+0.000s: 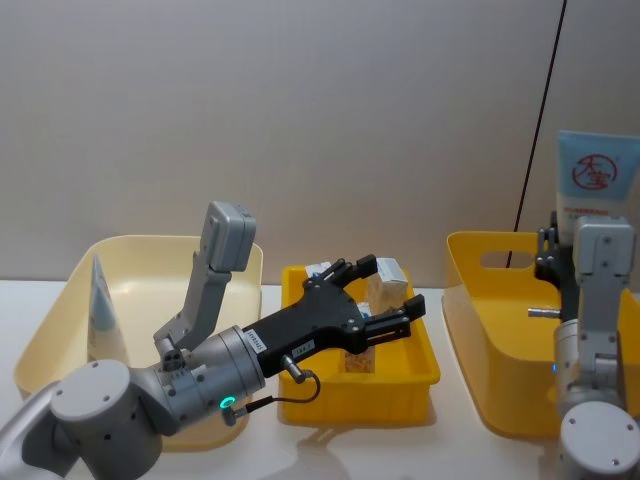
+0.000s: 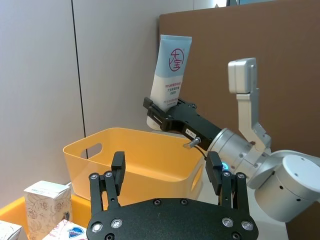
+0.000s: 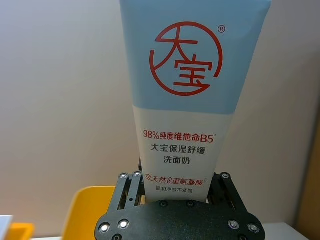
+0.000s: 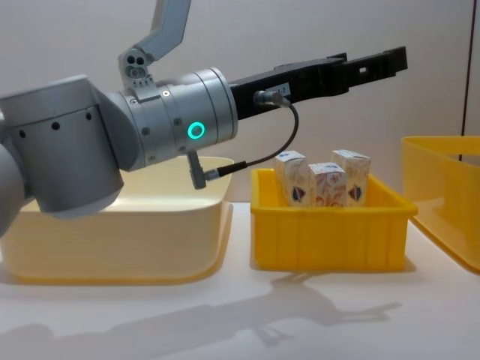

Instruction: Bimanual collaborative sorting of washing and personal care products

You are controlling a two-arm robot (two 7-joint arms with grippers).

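Observation:
My right gripper (image 1: 556,250) is shut on a light-blue squeeze tube (image 1: 596,175) with a red circular mark, held upright above the right yellow bin (image 1: 490,290). The right wrist view shows that tube (image 3: 185,100) standing up between the jaws. My left gripper (image 1: 390,285) reaches over the middle yellow bin (image 1: 300,385), open and empty, well above several white cartons (image 1: 388,280). In the chest view this gripper (image 4: 375,64) hangs well above the cartons (image 4: 322,184). Another tube (image 1: 100,300) leans inside the cream bin (image 1: 150,250).
The three bins stand in a row on the white table, cream at the left, small yellow in the middle, large yellow (image 4: 442,187) at the right. A grey wall stands close behind. A dark seam (image 1: 535,130) runs down the wall behind the right bin.

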